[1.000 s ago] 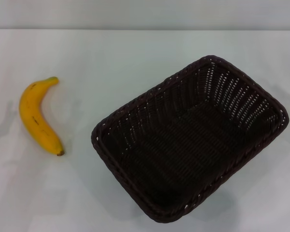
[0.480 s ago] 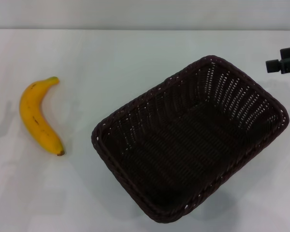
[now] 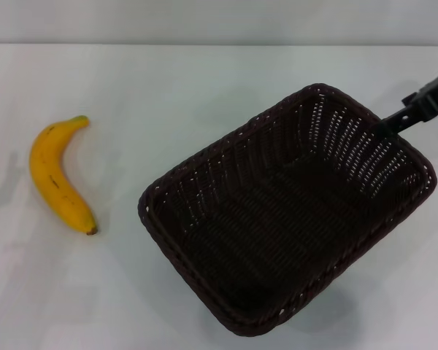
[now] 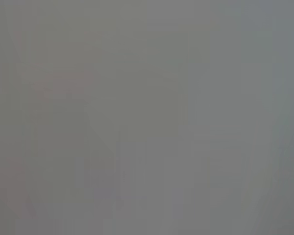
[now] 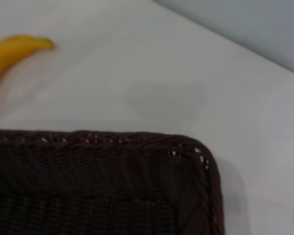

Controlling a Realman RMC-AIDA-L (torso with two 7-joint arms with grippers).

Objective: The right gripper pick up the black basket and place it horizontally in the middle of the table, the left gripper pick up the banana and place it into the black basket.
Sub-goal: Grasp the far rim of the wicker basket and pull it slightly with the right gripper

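Observation:
The black basket (image 3: 288,211) stands askew on the white table (image 3: 204,87), right of centre, empty. The banana (image 3: 57,175) lies flat on the table at the left, well apart from the basket. My right gripper (image 3: 390,124) reaches in from the right edge and is at the basket's far right rim. The right wrist view shows a corner of the basket (image 5: 137,186) up close and the banana (image 5: 12,51) farther off. The left gripper is out of view; the left wrist view shows only plain grey.
The table's far edge (image 3: 219,45) meets a pale wall. Bare tabletop lies between the banana and the basket and along the front left.
My right gripper has come in from the right edge and moved left and down to the basket's far right rim. The basket and the banana have not moved.

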